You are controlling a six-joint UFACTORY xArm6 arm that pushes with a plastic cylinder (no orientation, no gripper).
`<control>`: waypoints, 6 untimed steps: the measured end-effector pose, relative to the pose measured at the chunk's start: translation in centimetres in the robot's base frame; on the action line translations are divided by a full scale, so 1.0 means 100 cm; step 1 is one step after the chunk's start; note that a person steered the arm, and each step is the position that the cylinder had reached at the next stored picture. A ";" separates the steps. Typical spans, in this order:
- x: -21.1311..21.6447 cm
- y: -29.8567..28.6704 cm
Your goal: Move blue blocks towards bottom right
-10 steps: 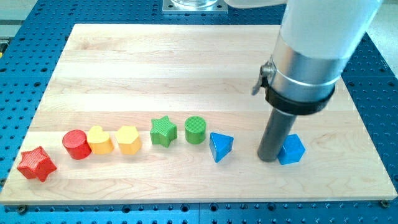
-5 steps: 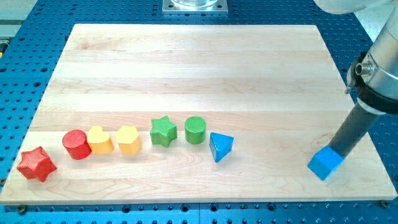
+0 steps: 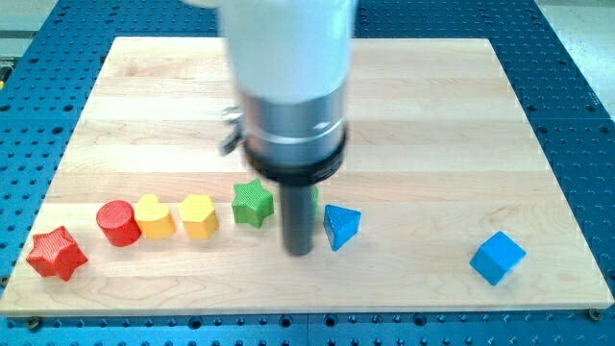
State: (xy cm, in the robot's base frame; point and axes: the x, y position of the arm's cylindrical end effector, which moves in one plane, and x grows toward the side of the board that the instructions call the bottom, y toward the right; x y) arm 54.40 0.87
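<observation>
A blue cube [image 3: 498,258] lies near the board's bottom right corner. A blue triangular block [image 3: 341,227] lies right of the board's centre, low down. My tip [image 3: 299,252] is on the board just left of the blue triangular block, close to it or touching it. The rod hides most of a green cylinder [image 3: 314,200] behind it.
A row of blocks runs along the lower left: a red star [image 3: 56,254], a red cylinder [image 3: 117,223], a yellow heart [image 3: 154,216], a yellow hexagon [image 3: 197,215] and a green star [image 3: 253,203]. The wooden board [image 3: 173,96] sits on a blue perforated table.
My tip has left the blue cube at the bottom right and moved far left, to the left side of the blue triangular block. The cube shifted slightly.
</observation>
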 end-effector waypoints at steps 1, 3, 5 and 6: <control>-0.014 0.075; -0.007 0.127; -0.012 0.119; -0.013 0.130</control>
State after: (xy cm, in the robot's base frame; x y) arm 53.15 13.89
